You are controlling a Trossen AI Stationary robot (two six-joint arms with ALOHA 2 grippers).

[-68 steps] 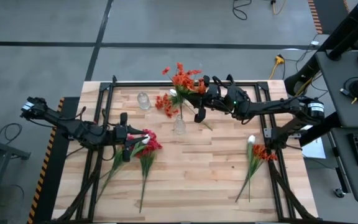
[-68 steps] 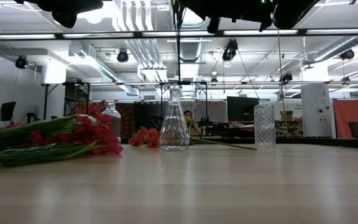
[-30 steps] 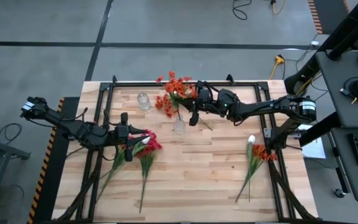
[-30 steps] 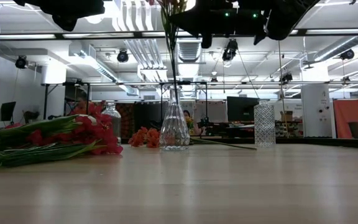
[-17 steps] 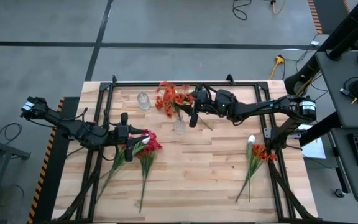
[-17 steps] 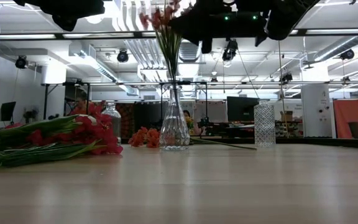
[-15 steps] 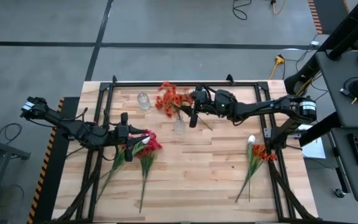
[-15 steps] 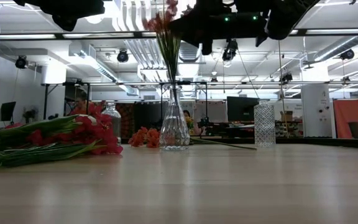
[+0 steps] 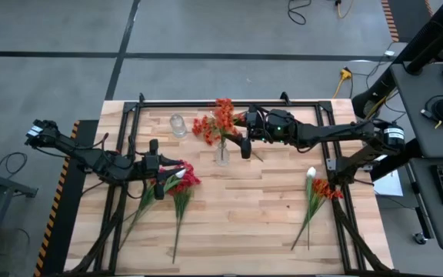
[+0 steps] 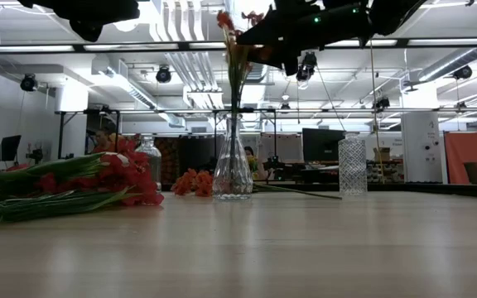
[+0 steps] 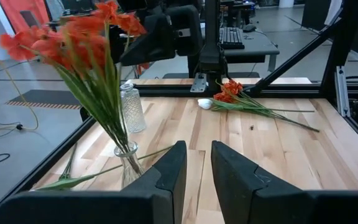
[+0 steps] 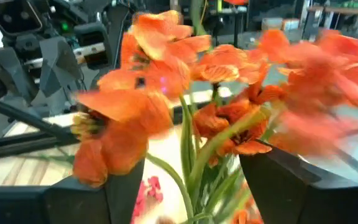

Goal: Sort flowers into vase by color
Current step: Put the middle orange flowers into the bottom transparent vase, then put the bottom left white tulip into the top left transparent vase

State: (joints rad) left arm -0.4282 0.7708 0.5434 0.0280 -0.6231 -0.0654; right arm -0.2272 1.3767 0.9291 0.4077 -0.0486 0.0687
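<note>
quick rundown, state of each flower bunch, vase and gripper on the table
orange spray: upright in the middle vase
crimson flowers: lying flat
orange and white flowers: lying flat
ribbed vase: empty
right gripper: open beside the spray
left gripper: over the crimson flowers

Right claw (image 9: 244,146) gapes wide (left claw (image 9: 154,168) idle).

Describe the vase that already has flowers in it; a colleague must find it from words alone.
On the wooden table, look to the far middle, just beside the right end effector. The flared clear vase there holds an upright orange spray; the other glass vases stand empty.
</note>
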